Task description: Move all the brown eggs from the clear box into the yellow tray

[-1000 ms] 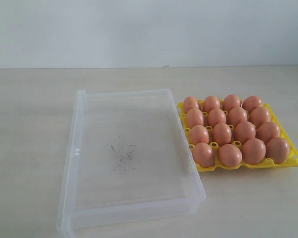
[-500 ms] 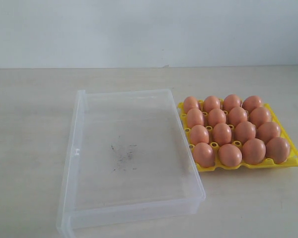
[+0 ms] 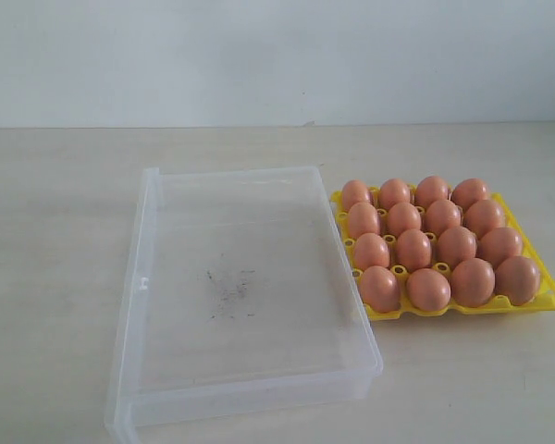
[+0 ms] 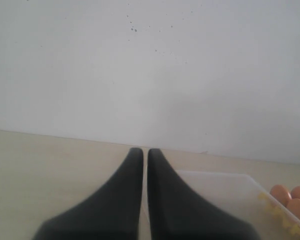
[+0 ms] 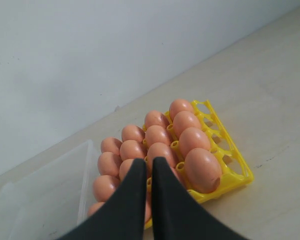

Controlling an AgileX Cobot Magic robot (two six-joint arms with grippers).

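Right hand point(image 5: 150, 160), narrowed and empty, points toward brown eggs point(image 5: 202, 170) filling yellow tray point(image 5: 241, 173).

table point(image 3: 55, 185) | pale, matte | on it: clear box point(image 3: 250, 342), yellow tray point(image 3: 551, 298) just beside

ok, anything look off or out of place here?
Nothing stands out. All sixteen brown eggs sit in the yellow tray; the clear box holds none, only dark scuffs on its floor.

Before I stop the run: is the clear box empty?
Empty. The clear box shows only dark scuffs on its floor; all sixteen brown eggs sit in the yellow tray.
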